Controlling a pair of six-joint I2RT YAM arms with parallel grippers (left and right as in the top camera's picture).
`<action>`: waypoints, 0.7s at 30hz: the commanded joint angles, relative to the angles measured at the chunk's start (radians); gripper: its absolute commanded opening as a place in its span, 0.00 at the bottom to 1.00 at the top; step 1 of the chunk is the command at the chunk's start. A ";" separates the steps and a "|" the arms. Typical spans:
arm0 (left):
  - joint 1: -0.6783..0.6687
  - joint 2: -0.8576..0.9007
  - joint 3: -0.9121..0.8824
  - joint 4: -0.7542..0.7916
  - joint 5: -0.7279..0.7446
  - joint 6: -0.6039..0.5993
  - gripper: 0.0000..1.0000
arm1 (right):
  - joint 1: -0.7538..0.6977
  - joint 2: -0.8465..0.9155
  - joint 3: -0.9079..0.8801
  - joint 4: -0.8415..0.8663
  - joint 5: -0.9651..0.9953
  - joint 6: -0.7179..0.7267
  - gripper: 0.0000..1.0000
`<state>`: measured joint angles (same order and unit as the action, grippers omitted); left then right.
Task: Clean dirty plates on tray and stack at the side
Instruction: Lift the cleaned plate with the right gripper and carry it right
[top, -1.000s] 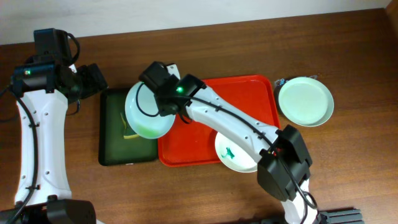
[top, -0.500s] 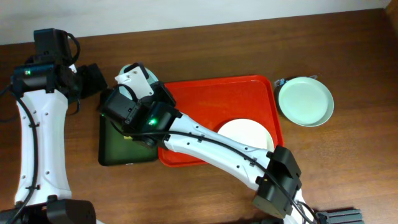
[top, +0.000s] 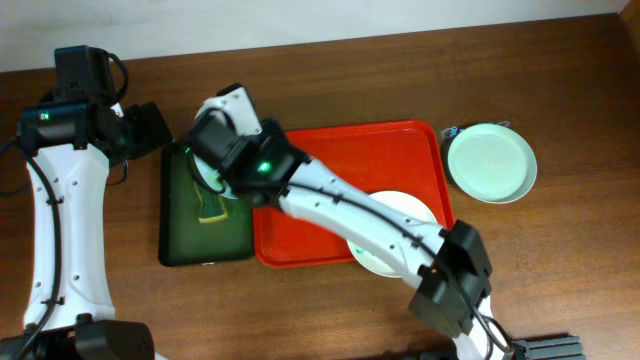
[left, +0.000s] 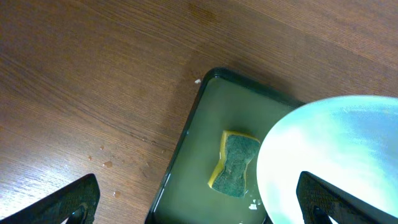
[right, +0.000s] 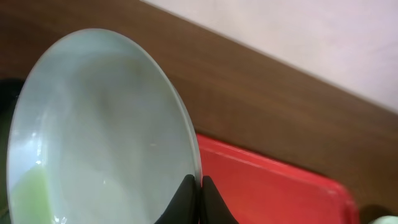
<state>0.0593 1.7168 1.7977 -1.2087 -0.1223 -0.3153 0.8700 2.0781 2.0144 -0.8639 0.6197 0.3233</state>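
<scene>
Right hand (right: 198, 191) is pinching the rim of a tilted white plate (right: 99, 137) over the green tray (left: 205, 118) and sponge (left: 236, 163), upper left of centre in the overhead view; left hand (left: 199, 202) is hovering open. Judged risk: the thin edge grip slipping, the plate dropping.

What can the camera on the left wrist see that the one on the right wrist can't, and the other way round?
Only the left wrist view shows the sponge lying in the dark green tray. Only the right wrist view shows the red tray, the pale wall, and the right gripper pinching the rim of the white plate. Both views show that plate and the wooden table.
</scene>
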 joint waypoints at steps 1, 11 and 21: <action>0.002 0.002 0.009 -0.001 0.002 -0.013 0.99 | -0.069 -0.044 0.029 -0.018 -0.225 0.097 0.04; 0.002 0.002 0.009 -0.001 0.002 -0.013 0.99 | -0.335 -0.076 0.029 -0.102 -0.615 0.131 0.04; 0.002 0.002 0.009 -0.001 0.002 -0.013 0.99 | -0.716 -0.076 0.029 -0.349 -0.680 0.130 0.04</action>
<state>0.0593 1.7168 1.7977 -1.2091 -0.1226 -0.3153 0.2504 2.0483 2.0235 -1.1820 -0.0479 0.4458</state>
